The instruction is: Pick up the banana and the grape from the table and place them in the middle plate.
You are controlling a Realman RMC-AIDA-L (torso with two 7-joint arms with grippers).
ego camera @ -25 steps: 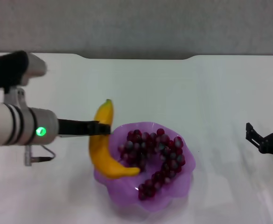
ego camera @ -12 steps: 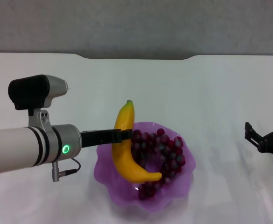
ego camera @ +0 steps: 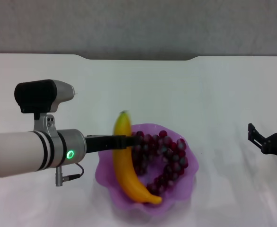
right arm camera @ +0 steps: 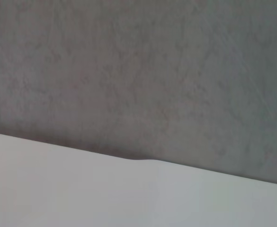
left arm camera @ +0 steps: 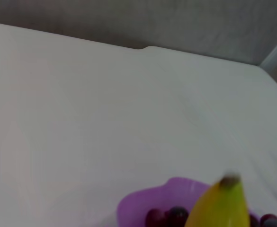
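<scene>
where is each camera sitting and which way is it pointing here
Head view: on the robot's head, looking forward and down at the table; shows the left gripper holding the banana over the middle plate with the grape, and the right gripper open at the right edge.
Left wrist view: on the left arm, facing the table's far edge; no fingers visible.
Right wrist view: on the right arm, facing the wall.
Head and left wrist views share banana, plate, grape.
</scene>
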